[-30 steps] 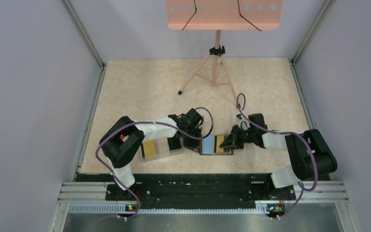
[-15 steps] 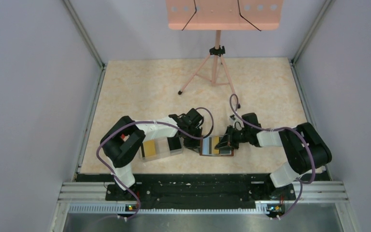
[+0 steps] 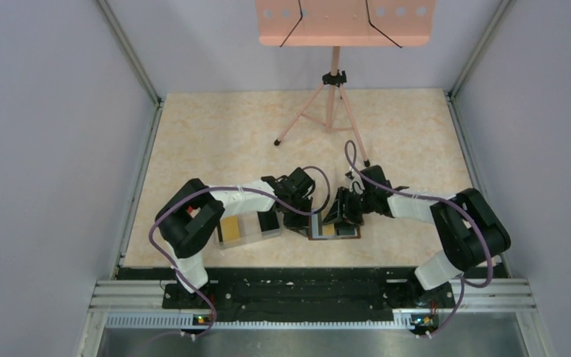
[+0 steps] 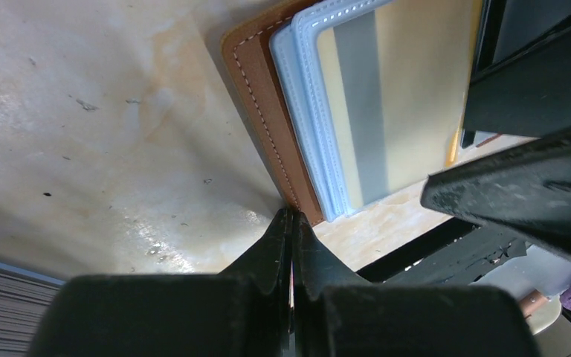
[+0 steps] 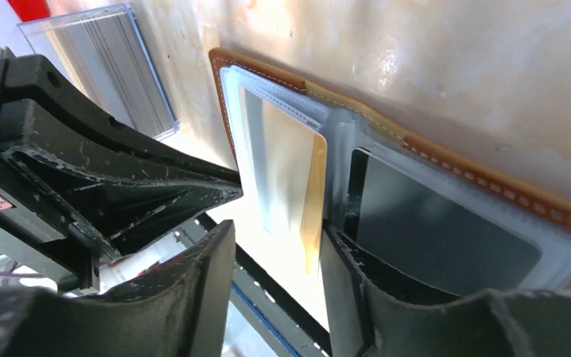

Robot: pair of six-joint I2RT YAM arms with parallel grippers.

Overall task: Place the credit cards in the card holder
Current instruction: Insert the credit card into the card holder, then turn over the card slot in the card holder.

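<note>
The brown leather card holder lies open on the table, its pale blue-grey inside facing up. A gold credit card sits in its left sleeve with one long edge sticking out. In the right sleeve lies a black card. My right gripper stands open over the gold card's protruding edge, which is close to the right finger. My left gripper is shut, its tips touching the holder's brown edge. From above, both grippers meet at the holder.
A clear plastic tray with a yellow card in it lies just left of the holder, under the left arm. A tripod with a pink plate stands at the back. Black rails run along the table's near edge.
My right gripper has moved left over the holder and opened, letting go of the gold card. The left arm has stayed put.
</note>
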